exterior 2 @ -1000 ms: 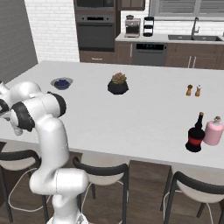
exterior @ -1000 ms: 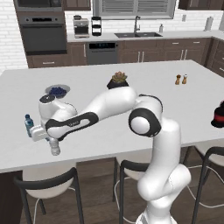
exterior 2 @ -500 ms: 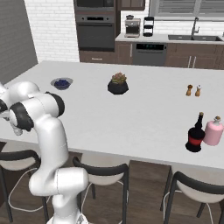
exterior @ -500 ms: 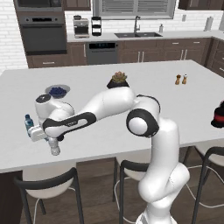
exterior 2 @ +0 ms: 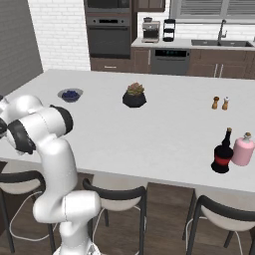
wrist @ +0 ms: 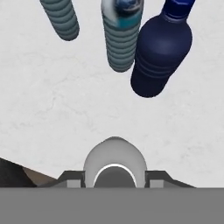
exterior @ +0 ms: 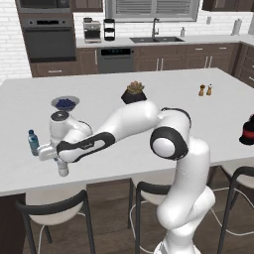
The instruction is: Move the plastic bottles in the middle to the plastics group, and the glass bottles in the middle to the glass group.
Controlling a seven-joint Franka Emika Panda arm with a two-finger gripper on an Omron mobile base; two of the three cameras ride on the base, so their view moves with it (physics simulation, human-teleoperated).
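The clear greyish-white bottle (wrist: 114,165) stands upright between the two fingertips (wrist: 72,178), which close on its sides near the white counter's (exterior: 163,106) front left edge. Just beyond it stand the dark navy bottle (wrist: 161,50) and two teal-blue bottles (wrist: 121,35), close together. The gripper (exterior: 61,162) holds the clear bottle by the counter edge; a teal bottle (exterior: 33,142) is just beside it

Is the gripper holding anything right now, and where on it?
Yes: the gripper is shut on the clear greyish-white bottle, jaws on opposite sides just below its white cap, seen from above. It stands near the dark navy bottle.
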